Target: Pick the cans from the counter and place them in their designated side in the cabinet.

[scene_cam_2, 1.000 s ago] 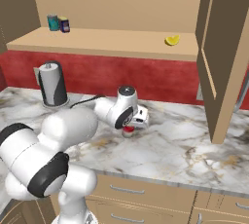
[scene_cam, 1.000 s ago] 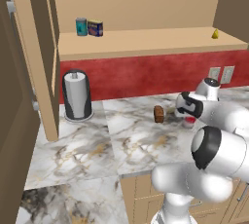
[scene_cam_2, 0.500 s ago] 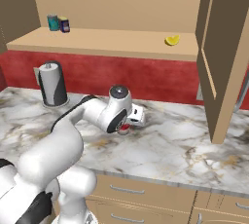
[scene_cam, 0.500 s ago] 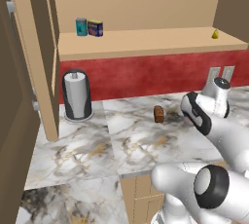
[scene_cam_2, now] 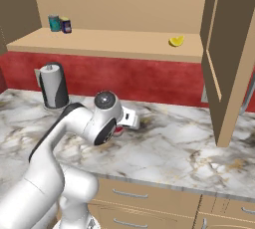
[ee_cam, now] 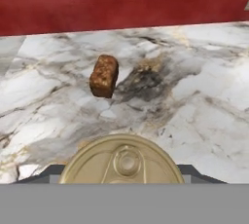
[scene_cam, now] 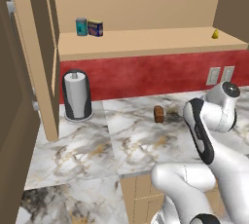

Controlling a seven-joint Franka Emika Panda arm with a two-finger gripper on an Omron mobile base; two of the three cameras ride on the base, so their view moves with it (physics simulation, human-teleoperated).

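Seen in the hand view, the gold lid of a can sits between the two dark fingertips of my gripper, which is shut on it just above the marble counter. From the right base view a sliver of this red can shows under the white hand, low over the counter. The dark blue can with a yellow label stands at the left end of the cabinet shelf.
A teal can stands beside the blue one. A small brown block lies ahead of the hand. A dark grey cylinder stands at the back left. A yellow wedge lies on the shelf. Open cabinet doors flank the counter.
The arm has swung and folded over the last second, while the hand stays low over the counter with the red can still in its jaws.
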